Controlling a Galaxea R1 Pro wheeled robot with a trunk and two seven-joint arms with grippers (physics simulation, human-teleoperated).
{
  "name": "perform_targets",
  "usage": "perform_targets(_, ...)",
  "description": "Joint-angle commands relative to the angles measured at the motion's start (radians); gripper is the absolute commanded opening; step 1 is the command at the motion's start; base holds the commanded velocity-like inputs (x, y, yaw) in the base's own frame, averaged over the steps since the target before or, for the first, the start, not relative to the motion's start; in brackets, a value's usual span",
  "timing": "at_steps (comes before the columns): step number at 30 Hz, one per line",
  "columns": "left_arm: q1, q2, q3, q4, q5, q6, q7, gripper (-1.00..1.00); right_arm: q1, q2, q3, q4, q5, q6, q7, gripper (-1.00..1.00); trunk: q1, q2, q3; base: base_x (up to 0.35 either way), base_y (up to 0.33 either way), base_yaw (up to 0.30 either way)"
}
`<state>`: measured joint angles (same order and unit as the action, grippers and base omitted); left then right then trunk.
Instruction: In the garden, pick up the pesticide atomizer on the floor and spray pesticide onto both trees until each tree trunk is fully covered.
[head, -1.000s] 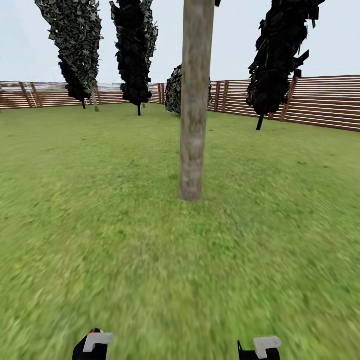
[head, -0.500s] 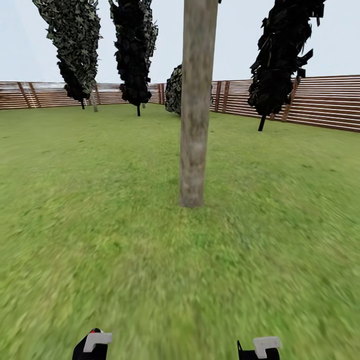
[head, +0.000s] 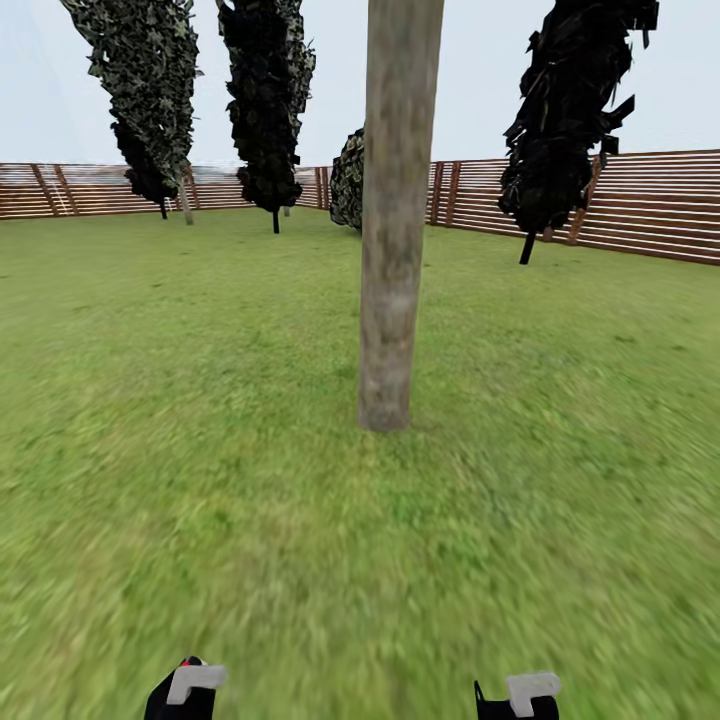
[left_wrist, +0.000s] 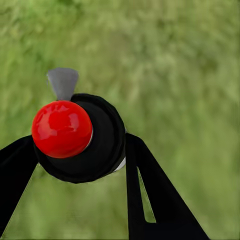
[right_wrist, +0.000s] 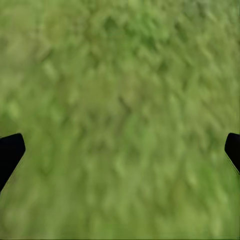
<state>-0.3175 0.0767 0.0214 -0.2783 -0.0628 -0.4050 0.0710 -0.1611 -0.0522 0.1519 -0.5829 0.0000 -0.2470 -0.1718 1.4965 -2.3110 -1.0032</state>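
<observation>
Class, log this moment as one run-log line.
phase: facing trunk across lawn | left gripper: shut on atomizer | right gripper: open, over grass | spray: none seen

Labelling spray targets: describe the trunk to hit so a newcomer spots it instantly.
On the fenced grass lawn, look at the centre, straight ahead of the robot. The tree trunk rises there as a thick, pale grey-beige mottled column running out of the top of the head view. The dark cypress-like trees near the wooden fence have thin black stems.
</observation>
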Motion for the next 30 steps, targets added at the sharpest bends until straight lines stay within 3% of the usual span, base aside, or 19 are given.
perform_targets(1, 0.000, 0.000, 0.000, 0.000, 0.000, 0.000, 0.000, -1.00, 0.000, 0.000, 0.000, 0.000, 0.000, 0.000, 0.000, 1.00, 0.000, 0.000, 0.000, 0.339, 0.000, 0.000)
perform_targets(7, 0.000, 0.000, 0.000, 0.000, 0.000, 0.000, 0.000, -1.00, 0.000, 0.000, 0.000, 0.000, 0.000, 0.000, 0.000, 1.00, 0.000, 0.000, 0.001, 0.339, 0.000, -0.018)
perform_targets(16, 0.000, 0.000, 0.000, 0.000, 0.000, 0.000, 0.000, -1.00, 0.000, 0.000, 0.000, 0.000, 0.000, 0.000, 0.000, 1.00, 0.000, 0.000, 0.008, 0.339, 0.000, -0.199)
perform_targets(30, 0.000, 0.000, 0.000, 0.001, 0.000, 0.000, 0.000, -1.00, 0.000, 0.000, 0.000, 0.000, 0.000, 0.000, 0.000, 1.00, 0.000, 0.000, 0.009, 0.339, 0.000, -0.091)
